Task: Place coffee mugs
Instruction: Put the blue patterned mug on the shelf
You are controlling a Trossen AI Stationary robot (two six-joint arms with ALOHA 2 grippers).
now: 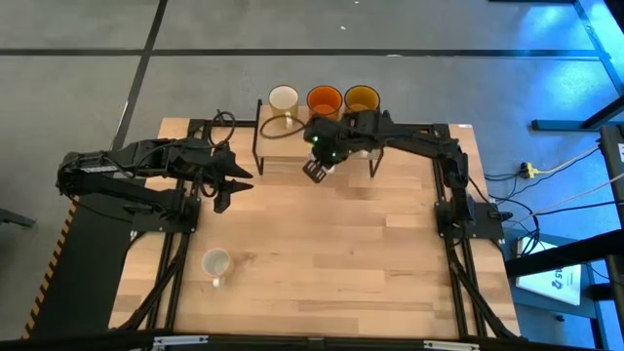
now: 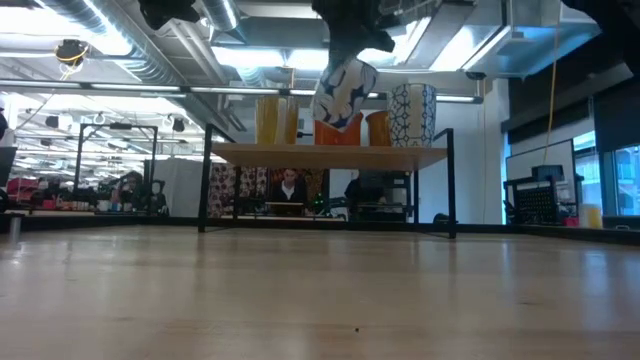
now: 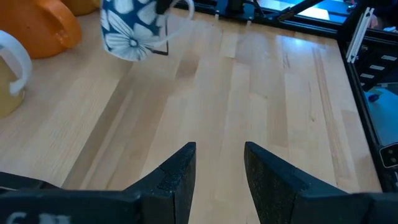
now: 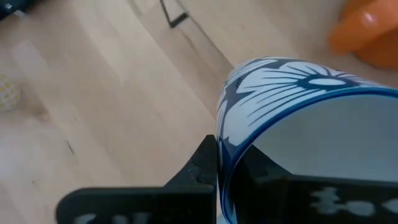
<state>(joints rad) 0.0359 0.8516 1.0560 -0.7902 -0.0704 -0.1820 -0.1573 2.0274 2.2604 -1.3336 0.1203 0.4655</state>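
Blue-and-white flowered mug [image 4: 298, 106] fills the lower right of the right wrist view, its rim clamped by the right hand [image 1: 318, 166]. In the high view that hand hangs at upper centre, just in front of a small raised shelf [image 1: 278, 146]. The low view shows the mug tilted and lifted clear above the wooden surface [image 1: 331, 253], at about shelf height.

That surface is the largest thing in frame, spanning the middle of the high view. On the shelf at its far edge stand three mugs in a row: a white mug [image 1: 283, 98], an orange mug [image 1: 324, 98] and an amber-yellow mug [image 1: 361, 97]. The low view also shows a patterned white mug [image 2: 413, 115] standing there. One more white mug [image 1: 215, 262] sits alone in the lower left.

The left hand [image 1: 226, 185] waits at centre left, its fingers parted and holding nothing.

The main risk, as I judge it, is the tilt: held by the rim alone, the flowered mug could swing or slip if it meets the shelf edge. The row is already crowded, so a sideways approach could knock the orange mug or push a neighbour off the back.
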